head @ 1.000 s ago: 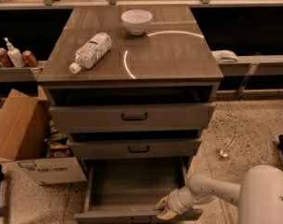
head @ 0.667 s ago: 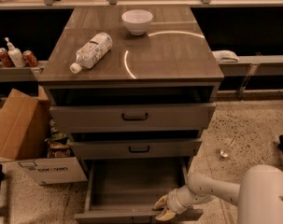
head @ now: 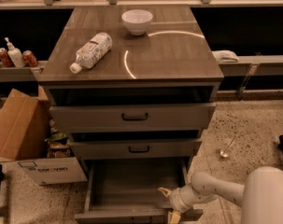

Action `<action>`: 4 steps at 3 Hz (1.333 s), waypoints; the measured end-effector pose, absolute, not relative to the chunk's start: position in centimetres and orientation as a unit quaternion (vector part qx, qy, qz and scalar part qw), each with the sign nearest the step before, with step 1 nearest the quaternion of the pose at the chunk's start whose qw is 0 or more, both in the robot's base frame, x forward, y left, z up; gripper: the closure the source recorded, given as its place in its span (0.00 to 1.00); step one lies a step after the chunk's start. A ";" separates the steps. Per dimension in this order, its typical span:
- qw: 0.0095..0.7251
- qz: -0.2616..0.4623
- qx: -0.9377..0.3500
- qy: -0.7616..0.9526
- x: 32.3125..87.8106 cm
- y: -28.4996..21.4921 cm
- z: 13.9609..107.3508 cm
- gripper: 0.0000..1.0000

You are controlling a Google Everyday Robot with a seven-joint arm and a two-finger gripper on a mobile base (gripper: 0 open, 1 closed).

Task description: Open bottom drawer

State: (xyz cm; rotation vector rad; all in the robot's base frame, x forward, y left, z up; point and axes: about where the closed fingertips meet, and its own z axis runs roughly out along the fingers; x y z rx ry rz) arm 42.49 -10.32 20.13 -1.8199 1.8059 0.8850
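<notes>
The bottom drawer [head: 131, 181] of the grey-brown cabinet is pulled far out and shows a plain grey inside. Its front edge [head: 117, 215] lies at the bottom of the view; its handle is hidden. My gripper [head: 170, 204] is at the drawer's front right corner, one finger [head: 165, 191] over the inside and one finger [head: 174, 217] outside the front, so it straddles the front panel. The white arm [head: 211, 190] comes in from the lower right.
The top drawer [head: 131, 117] and middle drawer [head: 134, 149] stand slightly out. A lying plastic bottle [head: 91, 50] and a white bowl [head: 137, 21] are on the cabinet top. A cardboard box [head: 19, 129] stands at the left. A spoon [head: 225, 149] lies on the floor at the right.
The gripper has shifted slightly towards the camera at the drawer's front right corner. The drawer stays pulled out.
</notes>
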 end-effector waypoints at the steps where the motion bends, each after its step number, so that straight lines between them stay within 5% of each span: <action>1: 0.233 0.306 -0.650 0.655 43.6 -12.8 22.3 0.00; 4: 0.283 0.199 -0.607 0.715 45.7 -24.1 31.8 0.00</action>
